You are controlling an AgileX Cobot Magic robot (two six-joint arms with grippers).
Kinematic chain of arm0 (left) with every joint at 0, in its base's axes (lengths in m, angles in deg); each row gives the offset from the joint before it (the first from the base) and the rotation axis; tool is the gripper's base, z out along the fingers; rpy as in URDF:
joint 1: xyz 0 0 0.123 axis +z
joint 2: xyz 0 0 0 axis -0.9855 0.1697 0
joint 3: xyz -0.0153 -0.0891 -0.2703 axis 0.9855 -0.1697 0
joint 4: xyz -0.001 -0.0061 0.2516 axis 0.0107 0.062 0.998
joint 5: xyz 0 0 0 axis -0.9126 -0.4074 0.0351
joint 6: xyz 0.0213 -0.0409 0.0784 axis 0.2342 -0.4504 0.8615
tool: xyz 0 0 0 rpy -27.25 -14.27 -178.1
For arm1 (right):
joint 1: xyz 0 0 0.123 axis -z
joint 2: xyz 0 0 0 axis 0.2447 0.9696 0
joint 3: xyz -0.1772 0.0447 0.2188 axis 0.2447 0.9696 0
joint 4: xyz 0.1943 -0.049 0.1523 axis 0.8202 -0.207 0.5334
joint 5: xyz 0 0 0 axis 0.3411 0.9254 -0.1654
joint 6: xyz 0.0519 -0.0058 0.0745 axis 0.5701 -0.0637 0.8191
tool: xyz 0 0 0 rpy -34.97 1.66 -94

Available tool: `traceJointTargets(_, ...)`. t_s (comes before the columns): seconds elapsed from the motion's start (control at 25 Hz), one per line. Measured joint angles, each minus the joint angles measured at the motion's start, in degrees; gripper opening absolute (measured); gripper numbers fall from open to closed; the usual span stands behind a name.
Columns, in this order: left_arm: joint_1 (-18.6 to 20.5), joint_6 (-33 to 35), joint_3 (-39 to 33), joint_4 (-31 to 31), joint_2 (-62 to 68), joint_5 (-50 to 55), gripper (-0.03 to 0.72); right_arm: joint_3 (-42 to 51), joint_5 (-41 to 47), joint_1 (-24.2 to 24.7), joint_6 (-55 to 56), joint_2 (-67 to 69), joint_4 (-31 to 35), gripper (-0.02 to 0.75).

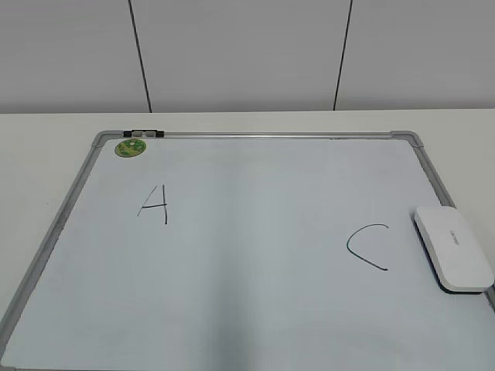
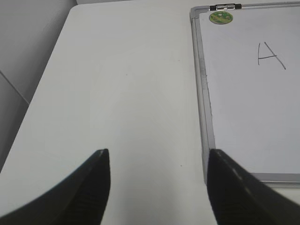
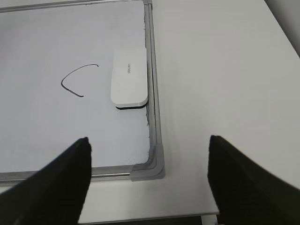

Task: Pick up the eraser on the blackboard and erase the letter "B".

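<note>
Large rectangular white dry-erase blackboard [image 1: 232, 255] with grey metal frame, lying flat on the white table [image 2: 122, 84]. White oblong plastic eraser [image 1: 453, 247] with rounded corners and dark underside, resting on the board's right edge, touching the frame, just beside a handwritten black "C" [image 1: 368, 246]. Handwritten black "A" [image 1: 154, 203] on the left part of the board, well apart from the "C". Between them only bare white surface; no letter "B" visible. Round green magnet [image 1: 131, 147] near the top-left corner, beside a small black clip [image 1: 143, 134]. Left gripper [image 2: 157, 180] partly open above the bare table, left of the board. Right gripper [image 3: 150, 168] spread wide, above the board's corner piece [image 3: 150, 166], holding nothing.
</note>
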Motion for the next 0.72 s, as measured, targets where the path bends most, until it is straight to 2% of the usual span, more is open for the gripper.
traceJointTargets(0.72, 0.0, 0.0, 0.0, 0.0, 0.0, 0.0, 0.473, 0.0, 0.0, 0.1, 0.0, 0.0, 0.0, 0.574)
